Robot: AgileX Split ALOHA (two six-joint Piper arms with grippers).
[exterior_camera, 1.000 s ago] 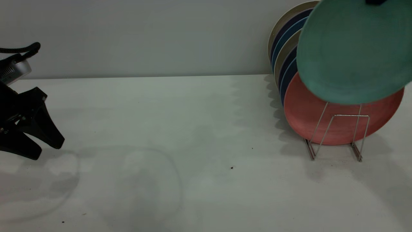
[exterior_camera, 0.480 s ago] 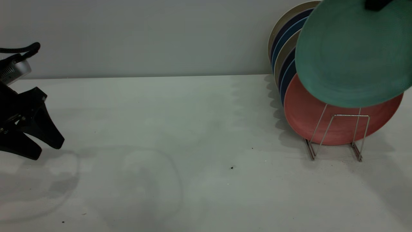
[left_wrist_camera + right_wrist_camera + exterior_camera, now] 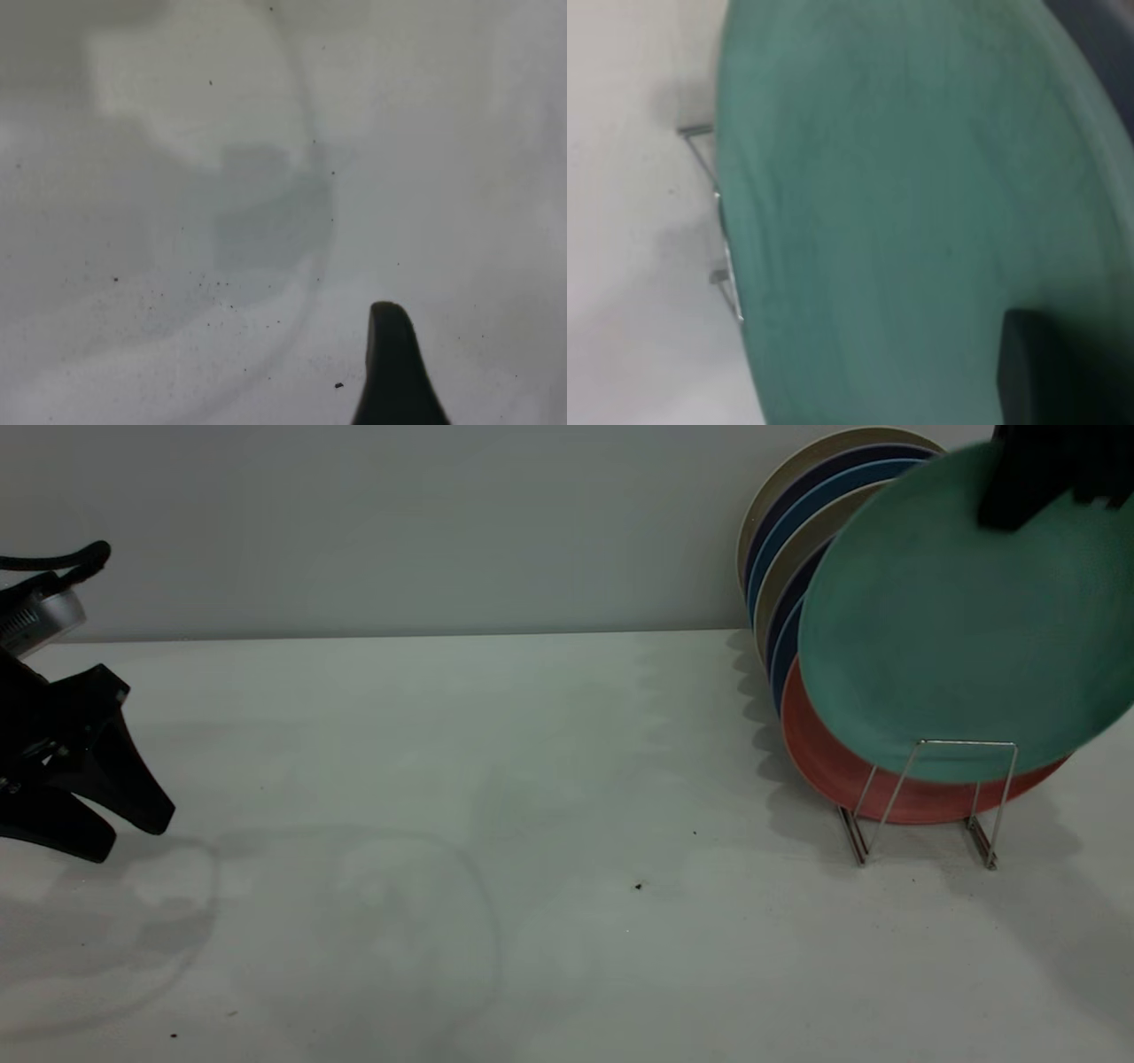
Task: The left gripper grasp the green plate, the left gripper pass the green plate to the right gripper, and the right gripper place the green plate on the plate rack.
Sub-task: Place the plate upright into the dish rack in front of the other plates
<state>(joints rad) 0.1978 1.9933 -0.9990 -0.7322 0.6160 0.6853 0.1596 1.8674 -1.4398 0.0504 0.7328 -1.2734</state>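
From my seat the right gripper [image 3: 1032, 491] is up in the top right corner of the exterior view, jaws clamped on the upper rim of the green plate [image 3: 957, 629], so the plate hangs tilted in the air on the right side of the frame. Its lower edge sits behind the front loop of the plate rack [image 3: 926, 802] and covers most of the salmon-pink plate [image 3: 833, 775] that's standing in the rack. Can't tell from here if the green one is actually touching the wire or the pink plate. Behind those, a row of dark blue and beige plates [image 3: 788, 531] leans toward the wall at upper right. In the right wrist view the green plate [image 3: 921, 221] fills nearly the whole shot, with a bit of rack wire [image 3: 709, 177] poking out past its edge. The left gripper [image 3: 97, 815] is parked at the far left edge just above the white surface [image 3: 532, 779], jaws spread apart and holding nothing. There's small print on its silver cylinder, but I can't read any of it.
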